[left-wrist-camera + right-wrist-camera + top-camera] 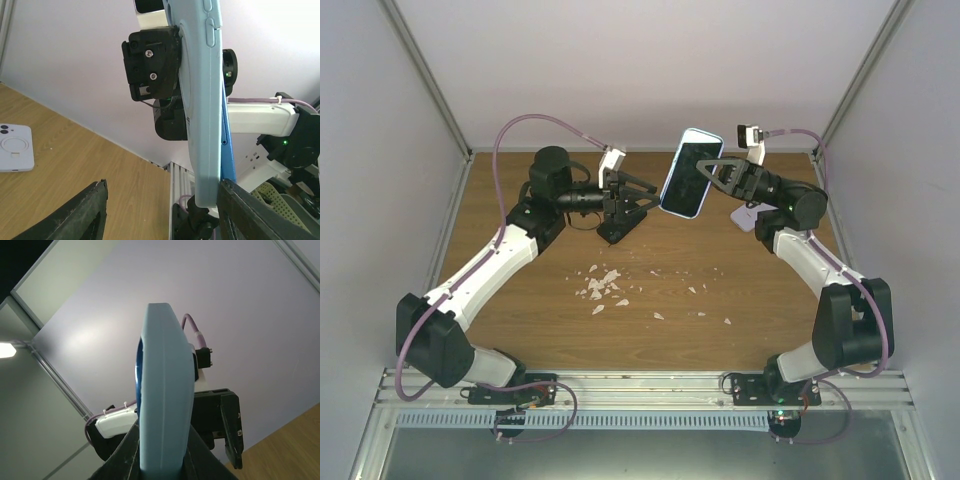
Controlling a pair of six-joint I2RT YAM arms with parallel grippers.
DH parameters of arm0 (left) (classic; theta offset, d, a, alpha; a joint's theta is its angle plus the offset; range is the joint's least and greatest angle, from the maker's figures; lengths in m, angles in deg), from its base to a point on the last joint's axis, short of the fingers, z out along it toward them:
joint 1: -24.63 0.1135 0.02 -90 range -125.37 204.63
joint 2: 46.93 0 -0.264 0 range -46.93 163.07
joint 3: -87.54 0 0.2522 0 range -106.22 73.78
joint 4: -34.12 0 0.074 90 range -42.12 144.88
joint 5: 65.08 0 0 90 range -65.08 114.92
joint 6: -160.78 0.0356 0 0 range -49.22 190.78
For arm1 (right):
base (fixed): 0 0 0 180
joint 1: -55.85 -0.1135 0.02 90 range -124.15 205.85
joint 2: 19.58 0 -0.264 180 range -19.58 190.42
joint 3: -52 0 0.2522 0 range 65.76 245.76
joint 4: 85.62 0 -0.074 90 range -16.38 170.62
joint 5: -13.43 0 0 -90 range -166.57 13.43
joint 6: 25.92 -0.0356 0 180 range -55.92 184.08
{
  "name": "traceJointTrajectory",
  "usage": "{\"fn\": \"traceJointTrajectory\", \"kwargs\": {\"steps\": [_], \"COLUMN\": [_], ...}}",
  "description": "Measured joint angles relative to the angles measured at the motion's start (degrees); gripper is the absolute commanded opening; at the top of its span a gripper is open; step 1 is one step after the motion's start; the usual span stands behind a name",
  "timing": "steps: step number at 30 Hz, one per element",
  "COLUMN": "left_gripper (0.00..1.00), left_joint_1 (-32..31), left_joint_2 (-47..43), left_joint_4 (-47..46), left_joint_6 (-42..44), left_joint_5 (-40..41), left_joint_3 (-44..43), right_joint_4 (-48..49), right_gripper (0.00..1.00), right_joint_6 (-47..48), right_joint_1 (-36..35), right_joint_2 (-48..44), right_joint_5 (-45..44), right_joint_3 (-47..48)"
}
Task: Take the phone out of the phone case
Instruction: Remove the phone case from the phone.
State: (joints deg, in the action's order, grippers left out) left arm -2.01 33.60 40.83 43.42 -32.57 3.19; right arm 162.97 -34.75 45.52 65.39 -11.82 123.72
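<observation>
- Light-blue phone case (200, 100) is held up in the air at the far middle of the scene, well clear of the counter (670, 270). That height probably gives both arms room to work around it.
- The phone (682, 185) sits inside the case, dark screen facing the top camera. It is not yet out. In the left wrist view a darker blue edge shows along one side of the case.
- The right gripper (706, 172) has its jaws pressed together on the cased phone, pinching it face to back. It seems to serve as the steady clamp while the other arm does the peeling.
- The left gripper (638, 200) has its jaws spread and empty. In its own wrist view the lower end of the case hangs between the two fingers (85, 215). I cannot tell whether either finger touches it.
- Judged from that line-up, the next step is likely to catch a bottom corner of the case and pry it off the phone.
- A white case (15, 147) lies flat on the counter at the far right, apart from the action.
- White crumbs (605, 285) are scattered mid-counter.
</observation>
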Motion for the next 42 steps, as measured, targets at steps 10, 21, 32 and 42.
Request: {"fn": "traceJointTrajectory", "kwargs": {"steps": [10, 21, 32, 42], "left_gripper": [0.5, 0.51, 0.51, 0.51], "left_joint_1": [0.0, 1.0, 1.8, 2.4], "left_joint_2": [0.2, 1.7, 3.7, 6.4], "left_joint_4": [5.2, 9.9, 5.9, 7.9], "left_joint_6": [4.3, 6.1, 1.6, 3.6], "left_joint_5": [4.2, 3.6, -5.6, -8.9], "left_joint_3": [-1.0, -4.0, -5.9, -9.6], "right_joint_4": [-0.1, -2.0, -3.1, -5.3], "right_gripper": [0.0, 0.0, 0.01, 0.01], "right_joint_6": [0.6, 5.3, 8.0, 11.0], "right_joint_1": [0.1, -1.1, -5.4, -7.2], "right_joint_2": [0.3, 0.9, 1.0, 0.9], "right_joint_5": [0.3, -0.7, -2.0, -3.4], "right_joint_3": [0.0, 0.0, -0.5, -1.2]}}
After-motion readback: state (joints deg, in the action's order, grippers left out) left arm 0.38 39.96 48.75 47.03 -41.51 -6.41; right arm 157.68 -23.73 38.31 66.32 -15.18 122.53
